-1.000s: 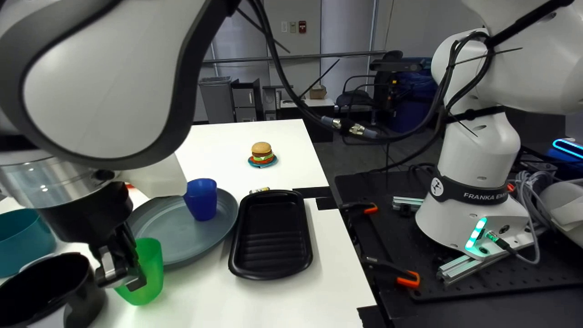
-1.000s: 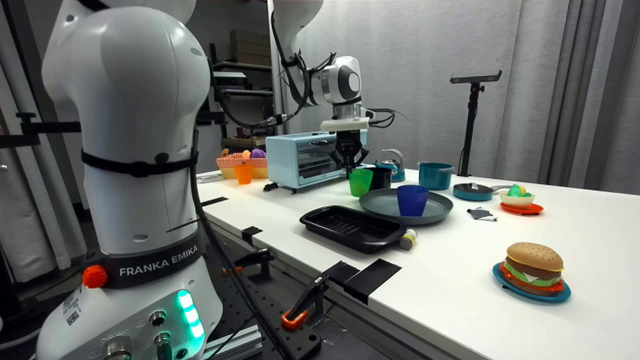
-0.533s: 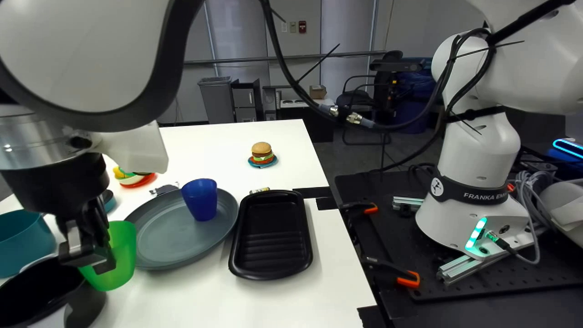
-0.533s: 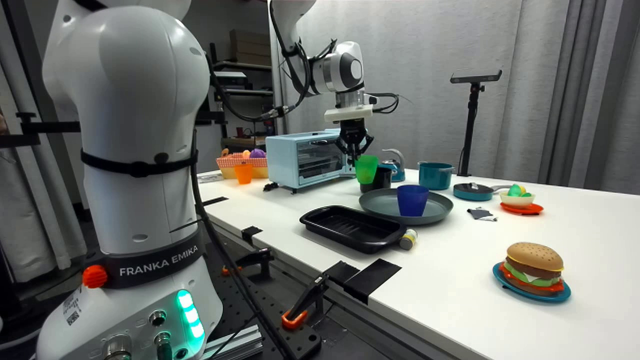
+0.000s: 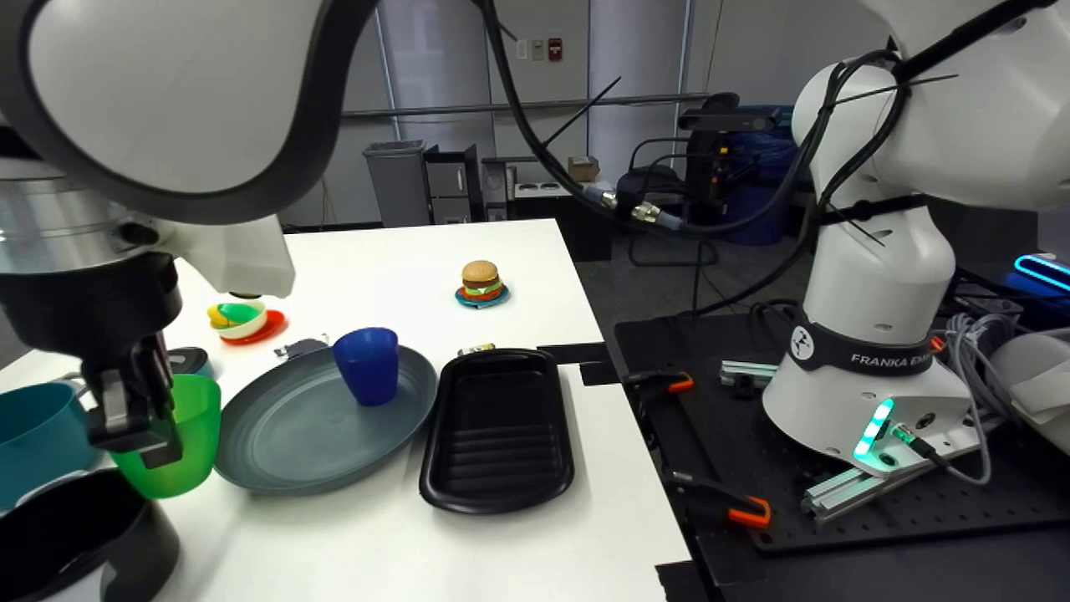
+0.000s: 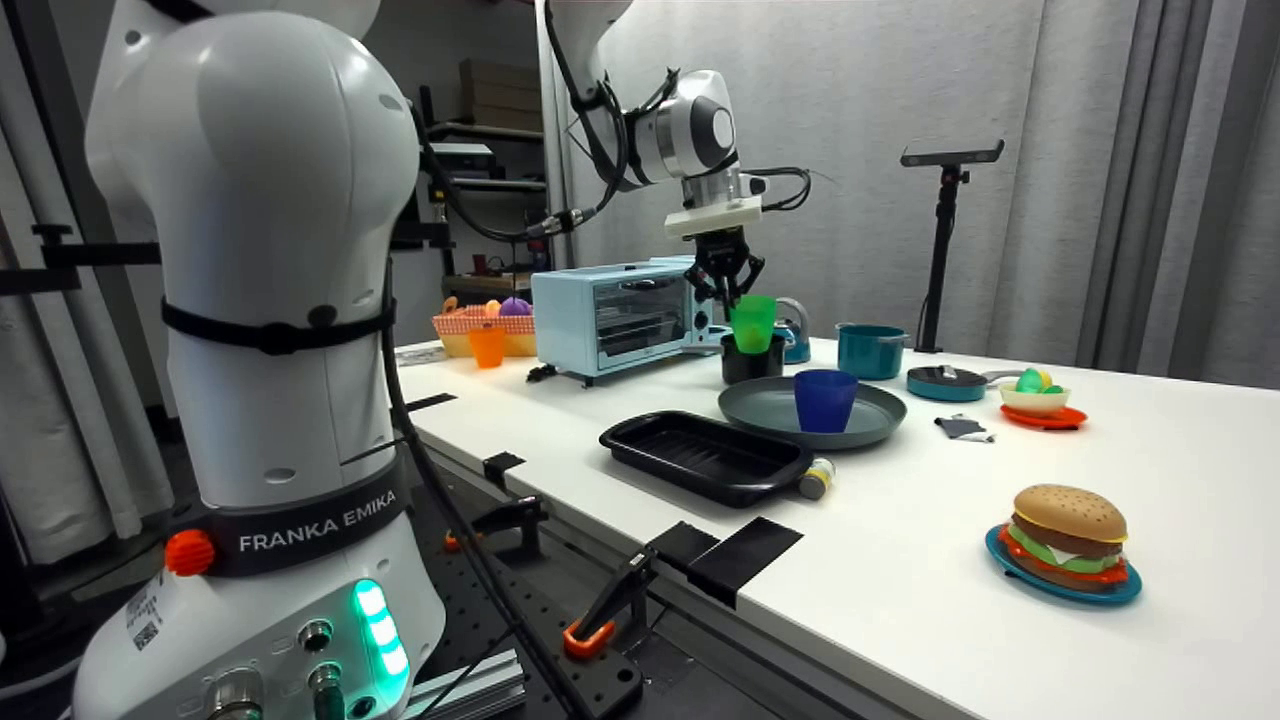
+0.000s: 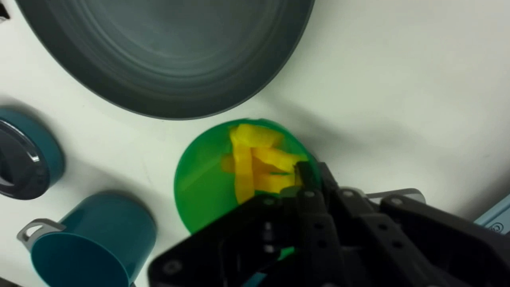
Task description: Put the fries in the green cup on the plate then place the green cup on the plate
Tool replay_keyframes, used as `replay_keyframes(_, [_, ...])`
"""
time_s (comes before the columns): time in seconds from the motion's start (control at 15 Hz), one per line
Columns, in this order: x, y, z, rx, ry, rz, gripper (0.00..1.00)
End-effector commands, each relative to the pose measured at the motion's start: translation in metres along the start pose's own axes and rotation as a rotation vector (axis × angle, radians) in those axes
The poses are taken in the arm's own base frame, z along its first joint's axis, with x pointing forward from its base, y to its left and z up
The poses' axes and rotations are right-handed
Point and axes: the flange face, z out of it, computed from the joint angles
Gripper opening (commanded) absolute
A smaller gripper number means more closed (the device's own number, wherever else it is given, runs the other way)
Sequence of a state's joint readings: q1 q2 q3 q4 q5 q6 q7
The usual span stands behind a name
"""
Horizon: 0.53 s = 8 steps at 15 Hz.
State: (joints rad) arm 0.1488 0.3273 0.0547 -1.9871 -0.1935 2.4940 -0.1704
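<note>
My gripper (image 7: pixel 318 175) is shut on the rim wall of the green cup (image 7: pixel 203 195), one finger inside and one outside. The yellow fries (image 7: pixel 244 167) lie in the bottom of the cup. The gripper (image 5: pixel 159 443) holds the cup (image 5: pixel 196 431) lifted off the table, slightly tilted, close beside the plate (image 5: pixel 284 443). In an exterior view the gripper (image 6: pixel 730 300) and cup (image 6: pixel 754 325) are above and in front of a black pot. The plate (image 6: pixel 760 412) holds a dark blue cup (image 6: pixel 825 400); the wrist view shows only part of the plate (image 7: pixel 171 95).
The black pot (image 5: pixel 142 543) stands near the held cup. A teal pot (image 7: pixel 119 227) and a teal pan (image 7: pixel 32 155) are nearby. A black tray (image 5: pixel 497 435) lies beside the plate. A light blue toaster oven (image 6: pixel 610 315) and a toy burger (image 6: pixel 1068 535) are on the table.
The green cup has risen off the table in the gripper. It has moved left and up in one exterior view, right and up in another. The plate and blue cup have stayed put.
</note>
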Motion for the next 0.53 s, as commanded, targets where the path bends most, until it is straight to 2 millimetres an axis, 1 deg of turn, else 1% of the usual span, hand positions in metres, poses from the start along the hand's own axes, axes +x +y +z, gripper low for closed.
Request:
replay_keyframes(0.0, [-0.006,0.017,-0.008,-0.049,0.025,0.007,0.01])
replay_keyframes(0.27, [-0.016,0.039,-0.011,-0.073,0.026,0.041,0.01])
replay_keyframes(0.47, [-0.021,0.052,-0.014,-0.081,0.026,0.063,0.01])
